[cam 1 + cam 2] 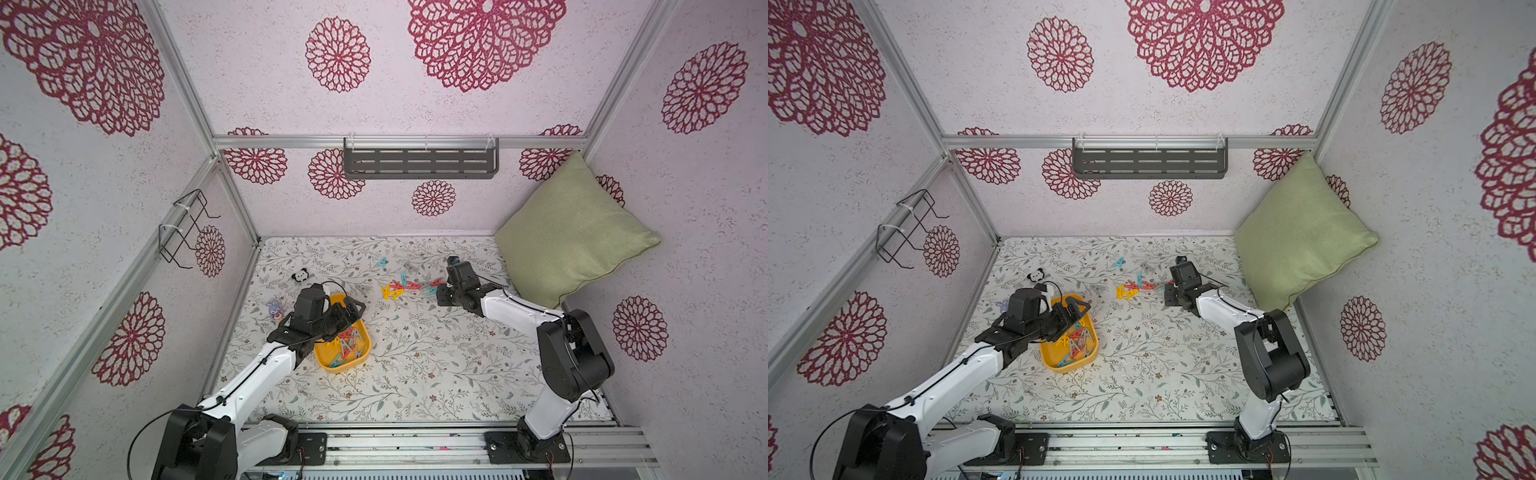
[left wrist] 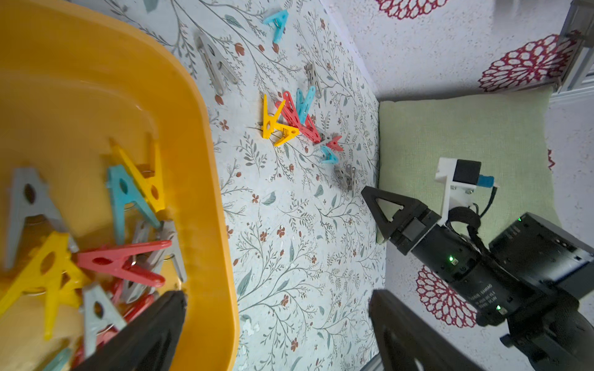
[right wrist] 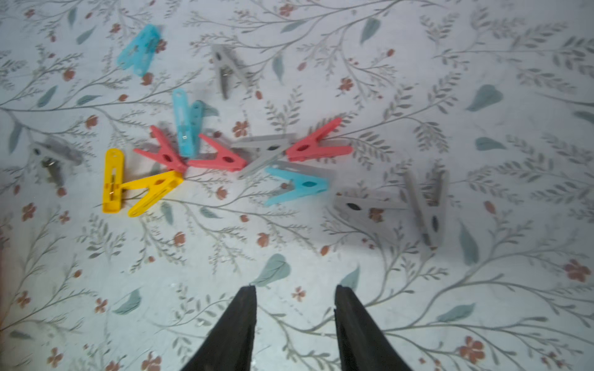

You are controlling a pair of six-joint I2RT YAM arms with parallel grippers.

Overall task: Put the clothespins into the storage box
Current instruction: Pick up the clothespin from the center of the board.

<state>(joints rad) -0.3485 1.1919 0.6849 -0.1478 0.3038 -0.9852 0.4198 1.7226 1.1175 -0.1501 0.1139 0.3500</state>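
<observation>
The clothespins look light, stiff and slick, apt to skid; a pinch across the flat sides by the spring seems safest. A dozen-odd lie loose on the counter, far and right of centre; others heap in the storage box, left. Right jaws stand apart, empty, near the loose ones; left jaws gape empty astride the box's rim.

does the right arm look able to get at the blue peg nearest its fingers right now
Probably yes: the right gripper is open and empty, and only bare tablecloth lies between it and that blue peg. A grey peg beside it may get nudged.
</observation>
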